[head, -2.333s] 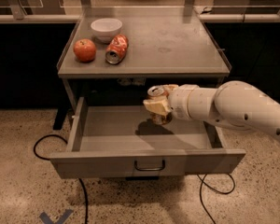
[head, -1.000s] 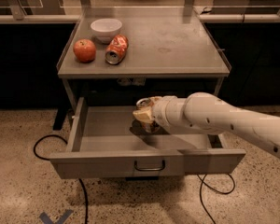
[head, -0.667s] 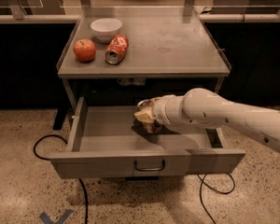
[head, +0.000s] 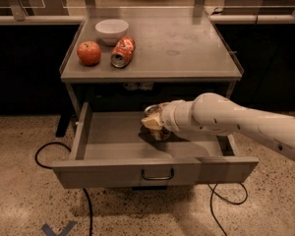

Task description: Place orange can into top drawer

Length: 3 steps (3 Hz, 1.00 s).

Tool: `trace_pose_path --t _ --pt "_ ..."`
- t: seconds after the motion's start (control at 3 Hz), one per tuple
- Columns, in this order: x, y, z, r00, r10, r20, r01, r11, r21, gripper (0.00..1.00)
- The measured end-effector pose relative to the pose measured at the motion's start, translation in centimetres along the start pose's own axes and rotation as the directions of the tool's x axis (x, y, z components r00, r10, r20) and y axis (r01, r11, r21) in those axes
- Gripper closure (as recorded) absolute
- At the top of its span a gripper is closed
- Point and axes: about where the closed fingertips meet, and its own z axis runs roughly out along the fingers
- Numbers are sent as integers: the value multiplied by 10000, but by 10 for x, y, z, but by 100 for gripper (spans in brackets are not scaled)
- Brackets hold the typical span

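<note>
Orange can (head: 150, 121) clamped in gripper (head: 157, 126), resting on open drawer's floor. Placing step, seemingly near done. Next: release, withdraw beneath surface (head: 187, 43).

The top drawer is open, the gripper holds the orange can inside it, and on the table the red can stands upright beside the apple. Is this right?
Not quite: the camera view shows the red can lying on its side beside the apple on the table. The top drawer is open, and the gripper holds the orange can inside it.
</note>
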Motion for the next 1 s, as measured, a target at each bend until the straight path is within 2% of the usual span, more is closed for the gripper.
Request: trace_pose_path --t 1.0 --pt "0 0 0 10000 -1 0 1 10000 -2 18"
